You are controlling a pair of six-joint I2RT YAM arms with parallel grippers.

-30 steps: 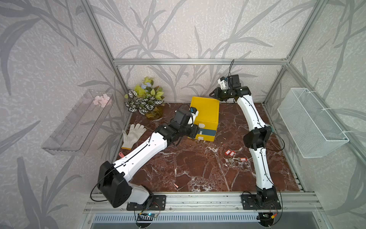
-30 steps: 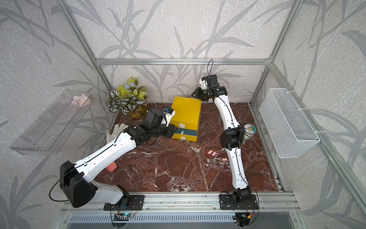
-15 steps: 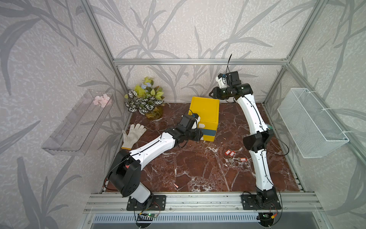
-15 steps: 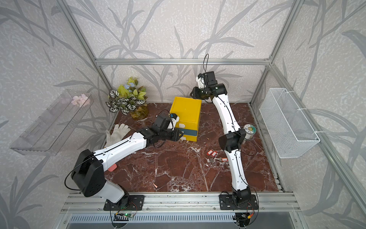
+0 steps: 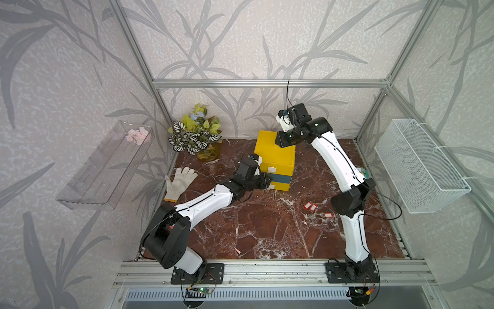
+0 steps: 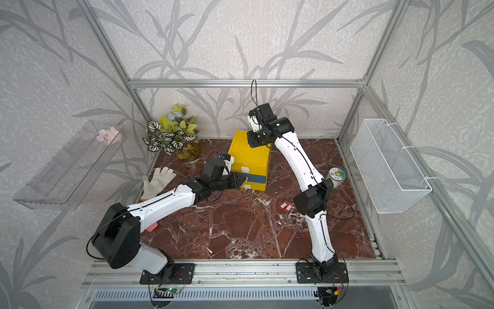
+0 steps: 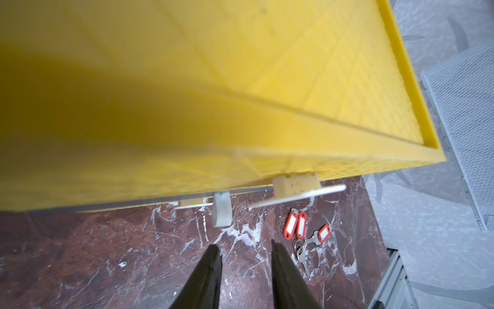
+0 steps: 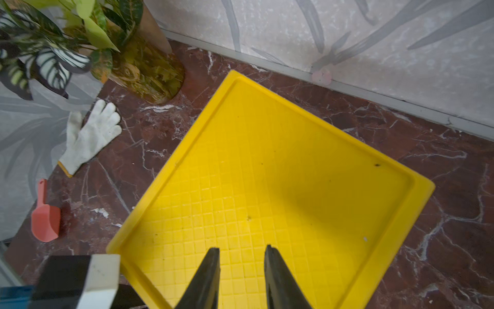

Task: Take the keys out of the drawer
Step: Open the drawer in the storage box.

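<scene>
The yellow drawer unit point(image 5: 275, 156) stands at the back middle of the marble table, with a blue-grey drawer point(image 5: 282, 178) in its front. Keys point(image 5: 310, 206) with red-orange tags lie on the table to its right, and show in the left wrist view as keys point(image 7: 296, 224). My left gripper point(image 5: 268, 182) is low at the unit's front, open and empty, close to a white drawer handle point(image 7: 222, 211). My right gripper point(image 8: 242, 248) hovers open over the middle of the unit's ribbed top. The insides of the drawers are hidden.
A potted plant point(image 5: 196, 133) stands at the back left. A white glove point(image 5: 179, 180) and a pink scoop point(image 8: 44, 218) lie along the left edge. A round tin point(image 6: 336, 175) sits behind the right arm. A wire basket point(image 5: 417, 166) and a clear shelf point(image 5: 107, 166) hang on the side walls.
My left arm has dropped, keeping its gripper by the drawer fronts. The right gripper has moved from the unit's back right corner to over its top.
</scene>
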